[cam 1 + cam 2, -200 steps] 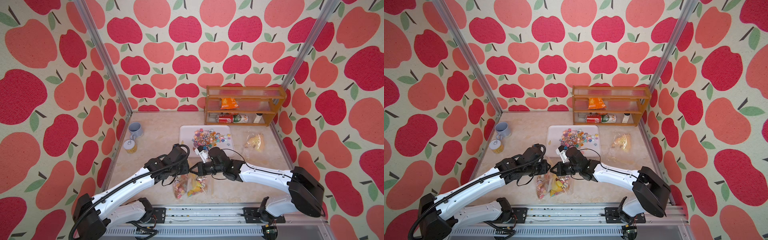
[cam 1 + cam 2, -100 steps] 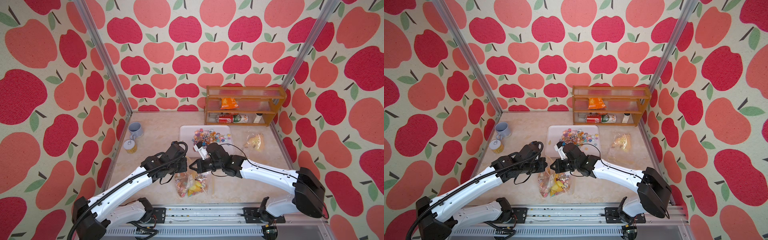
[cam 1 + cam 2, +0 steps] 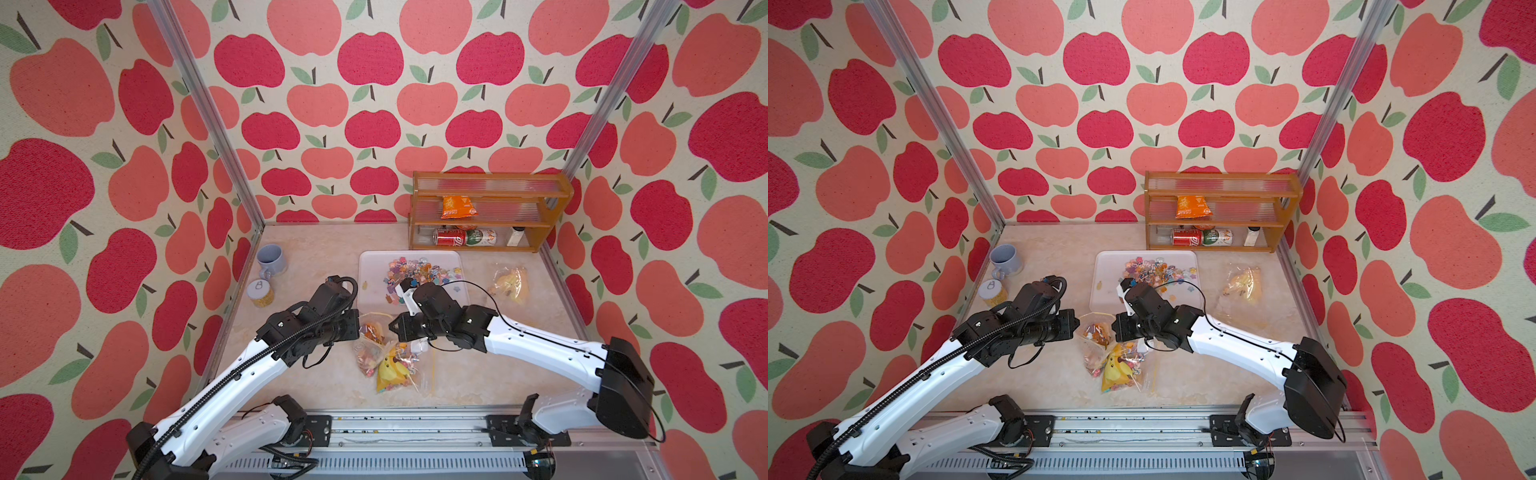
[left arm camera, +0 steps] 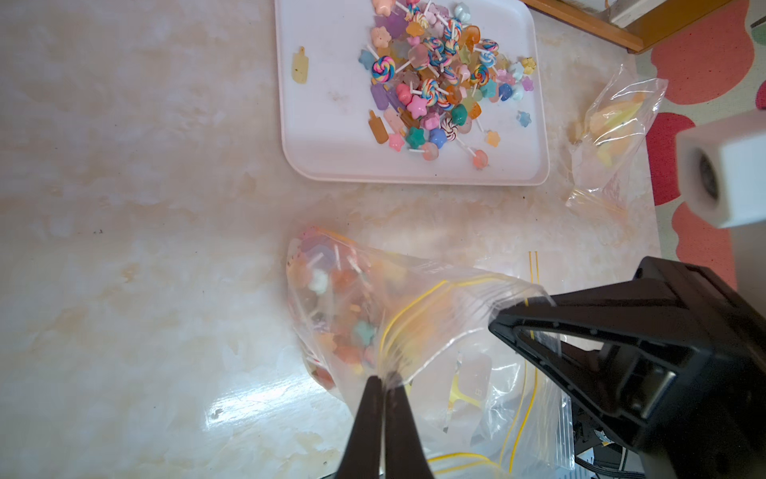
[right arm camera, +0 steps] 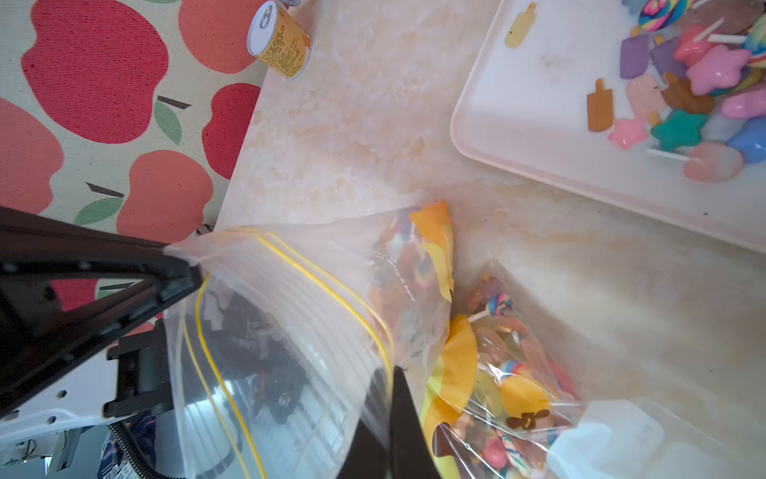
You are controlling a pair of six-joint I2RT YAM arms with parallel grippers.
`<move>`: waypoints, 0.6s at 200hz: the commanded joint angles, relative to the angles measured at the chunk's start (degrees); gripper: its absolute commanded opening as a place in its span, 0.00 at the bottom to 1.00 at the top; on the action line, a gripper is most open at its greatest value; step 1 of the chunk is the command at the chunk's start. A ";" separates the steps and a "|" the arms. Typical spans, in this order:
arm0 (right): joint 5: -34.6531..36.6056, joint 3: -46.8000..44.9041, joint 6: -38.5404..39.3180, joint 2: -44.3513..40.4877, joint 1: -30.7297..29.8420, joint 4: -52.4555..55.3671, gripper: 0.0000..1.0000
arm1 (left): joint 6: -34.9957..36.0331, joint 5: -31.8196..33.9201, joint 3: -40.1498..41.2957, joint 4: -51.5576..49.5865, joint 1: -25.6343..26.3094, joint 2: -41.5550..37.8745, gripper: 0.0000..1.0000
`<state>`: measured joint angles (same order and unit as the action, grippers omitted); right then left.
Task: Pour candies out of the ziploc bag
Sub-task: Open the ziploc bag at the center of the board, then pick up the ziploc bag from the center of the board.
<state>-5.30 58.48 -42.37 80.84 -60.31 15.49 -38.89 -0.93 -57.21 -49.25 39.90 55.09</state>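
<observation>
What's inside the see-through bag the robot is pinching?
Colourful candies and an orange piece show through the bag. Pieces buried underneath the pile are hidden.

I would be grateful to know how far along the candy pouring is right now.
Done: a pile of candies lies on the white tray. In hand: left gripper and right gripper are both shut on the ziploc bag at its zip edge. To do: many candies inside it, not yet tipped out.

Both white arms with black wrists stretch forward and bend inward, tips nearly meeting; left black hand (image 4: 383,379) and right black hand (image 5: 391,373) are each pinched closed.
</observation>
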 commanded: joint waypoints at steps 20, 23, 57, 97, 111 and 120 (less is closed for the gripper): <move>4.37 0.70 2.11 -2.84 0.59 4.79 0.01 | 2.72 -1.48 -2.02 -1.77 -1.21 -0.40 0.00; 4.36 0.86 2.12 -2.86 0.58 4.88 0.03 | 2.75 -2.11 -2.03 -1.39 -1.23 -0.20 0.00; 3.53 2.46 2.82 -2.50 0.46 5.61 0.27 | 2.92 -7.91 -0.72 3.22 -1.19 4.26 0.04; 5.39 4.93 5.28 -4.01 0.63 10.88 0.70 | 2.73 -6.97 -2.71 5.05 -1.50 2.61 0.72; 7.43 7.44 7.07 -5.80 0.66 14.82 0.71 | 3.00 -5.75 -4.13 4.43 -2.39 0.37 0.79; 8.61 9.76 8.33 -6.76 0.65 17.45 0.72 | 3.13 -5.17 -4.89 3.80 -3.35 -1.22 0.82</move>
<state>-0.80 62.19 -38.24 78.46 -60.20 25.15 -36.47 -7.49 -58.15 -45.47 38.33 58.33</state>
